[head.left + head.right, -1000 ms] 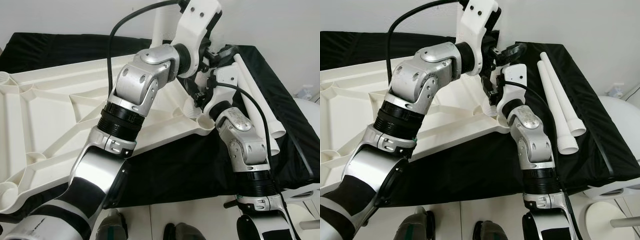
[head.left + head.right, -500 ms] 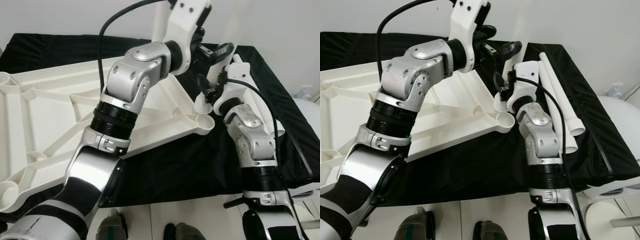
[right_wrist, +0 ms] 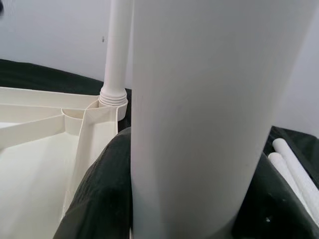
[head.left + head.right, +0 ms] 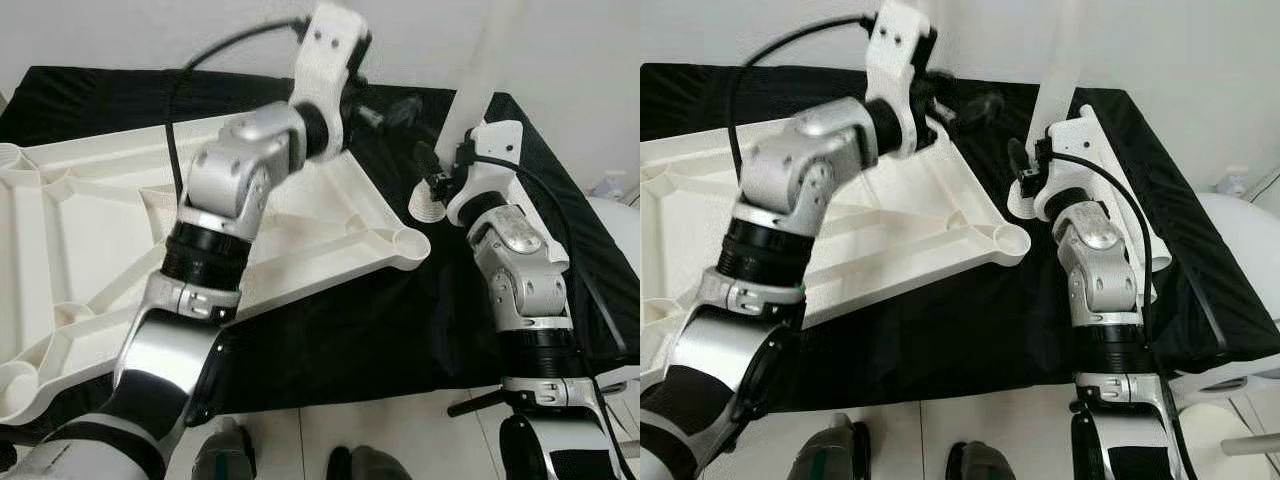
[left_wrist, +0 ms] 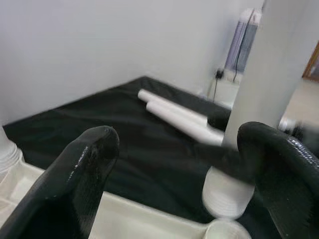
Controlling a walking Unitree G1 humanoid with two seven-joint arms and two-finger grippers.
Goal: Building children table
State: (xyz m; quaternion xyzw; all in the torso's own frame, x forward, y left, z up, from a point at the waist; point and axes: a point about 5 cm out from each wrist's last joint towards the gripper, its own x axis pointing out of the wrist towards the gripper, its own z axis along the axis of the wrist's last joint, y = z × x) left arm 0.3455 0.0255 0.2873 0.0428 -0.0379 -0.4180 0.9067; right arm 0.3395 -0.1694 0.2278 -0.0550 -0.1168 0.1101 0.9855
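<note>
Holding a white table leg [image 4: 472, 95] upright, clamped in its fingers, the right hand [image 4: 447, 175] hangs its threaded end just above the corner socket [image 4: 408, 241] of the upturned tabletop [image 4: 90, 230] for screwing in, while the left hand [image 5: 174, 164], fingers apart, hovers nearby.

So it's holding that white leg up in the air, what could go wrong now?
The right pincer holds the white leg upright, its threaded end beside and above the corner socket, not over it. Lowered like this, it might miss or go in crooked. The open left pincer hovers close and could knock the leg.
</note>
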